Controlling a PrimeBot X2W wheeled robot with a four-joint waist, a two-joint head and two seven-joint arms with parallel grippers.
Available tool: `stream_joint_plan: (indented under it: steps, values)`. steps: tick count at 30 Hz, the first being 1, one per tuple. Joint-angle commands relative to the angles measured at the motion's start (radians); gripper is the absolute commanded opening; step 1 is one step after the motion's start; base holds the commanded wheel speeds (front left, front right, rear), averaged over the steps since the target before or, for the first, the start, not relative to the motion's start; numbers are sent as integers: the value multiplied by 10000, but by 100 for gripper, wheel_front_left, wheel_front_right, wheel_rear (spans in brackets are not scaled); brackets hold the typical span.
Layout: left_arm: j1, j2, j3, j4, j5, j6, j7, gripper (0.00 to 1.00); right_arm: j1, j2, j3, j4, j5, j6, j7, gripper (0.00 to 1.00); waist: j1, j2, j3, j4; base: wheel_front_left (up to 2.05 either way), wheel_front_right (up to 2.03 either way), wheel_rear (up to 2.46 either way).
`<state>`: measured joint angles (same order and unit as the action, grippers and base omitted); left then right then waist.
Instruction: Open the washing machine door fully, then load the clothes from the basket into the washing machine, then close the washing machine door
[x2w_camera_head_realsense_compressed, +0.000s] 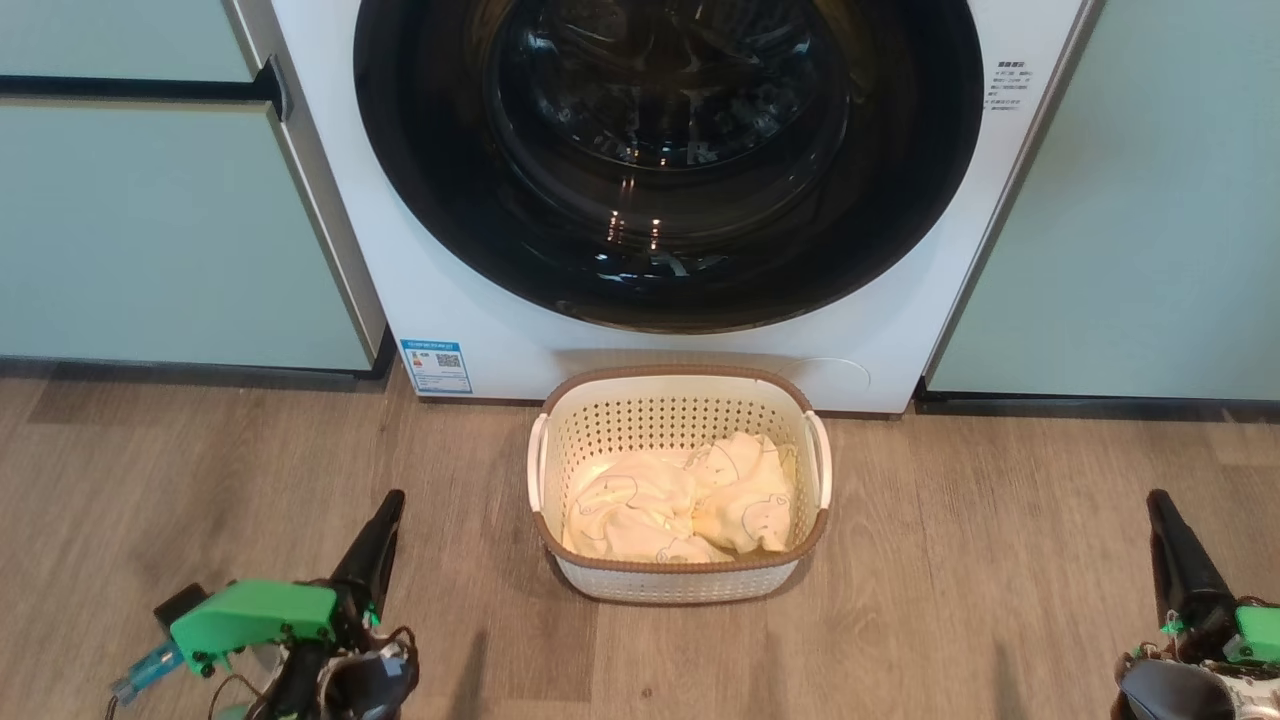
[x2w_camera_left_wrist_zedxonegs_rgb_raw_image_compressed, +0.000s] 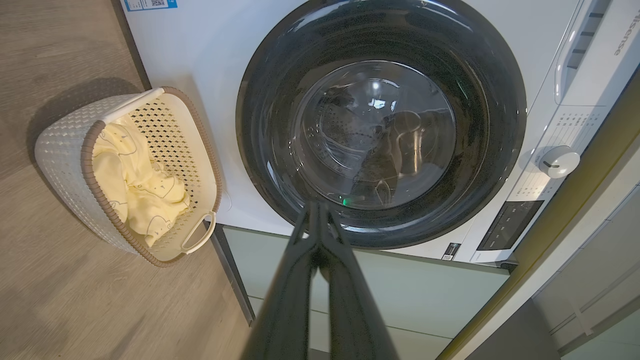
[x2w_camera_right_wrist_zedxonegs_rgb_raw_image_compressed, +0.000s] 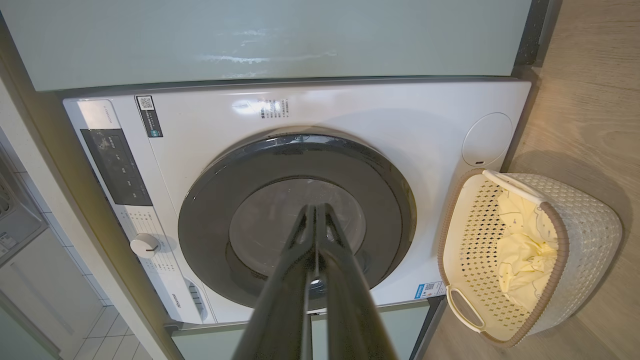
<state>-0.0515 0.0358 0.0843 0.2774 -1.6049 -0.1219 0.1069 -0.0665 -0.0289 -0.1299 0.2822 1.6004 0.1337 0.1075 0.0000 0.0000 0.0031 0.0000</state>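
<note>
**Start Condition: Door Closed, Basket Loaded, Both Sets of Fingers Empty**

At the far left of your head view, a pale green cabinet (x2w_camera_head_realsense_compressed: 150, 230) stood beside the washing machine (x2w_camera_head_realsense_compressed: 480, 335). Below it, over the wooden floor (x2w_camera_head_realsense_compressed: 950, 560), your left fingers (x2w_camera_head_realsense_compressed: 388, 512) were pressed together with no gap and held nothing. Your left wrist view confirmed this: the two dark fingers met at their tips and pointed toward the lower rim of the door.

A small blue label (x2w_camera_head_realsense_compressed: 436, 366) sat at the lower left corner of the machine's white front. The washing machine door (x2w_camera_head_realsense_compressed: 668, 150) was closed, its wide glossy black rim lying flat against the front of the machine.

The basket (x2w_camera_head_realsense_compressed: 675, 373) stood on the floor at the centre of your view, just in front of the machine and directly below the door. It was well apart from both arms. The clothes (x2w_camera_head_realsense_compressed: 680, 500), pale yellow and crumpled, lay inside the basket, below its brown rim.

At the lower right, your right fingers (x2w_camera_head_realsense_compressed: 1165, 512) were likewise closed tip to tip and empty, well apart from the basket. In your right wrist view they pointed toward the glass centre of the door. A second pale green cabinet (x2w_camera_head_realsense_compressed: 1150, 230) stood to the right of the machine.
</note>
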Motion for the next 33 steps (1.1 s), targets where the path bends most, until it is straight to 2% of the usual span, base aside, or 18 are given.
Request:
stream_joint_plan:
  steps: [1,23,24,33]
  values:
    - [-564,144,292,-325,-40,-88,61,0,-414,-213,165,-374,85,-30,55,0,0,0,0,0,0,0,0]
    - [-564,144,292,-325,-40,-88,61,0,-414,-213,165,-374,85,-30,55,0,0,0,0,0,0,0,0]
    - [-2,0,1,-1,1,0,-1,100,-2,-1,0,-1,0,0,-1,100,0,0,0,0,0,0,0]
    - [15,-53,-5,221,42,11,-75,100,-21,21,31,285,-30,0,-54,100,0,0,8,7,0,0,0]
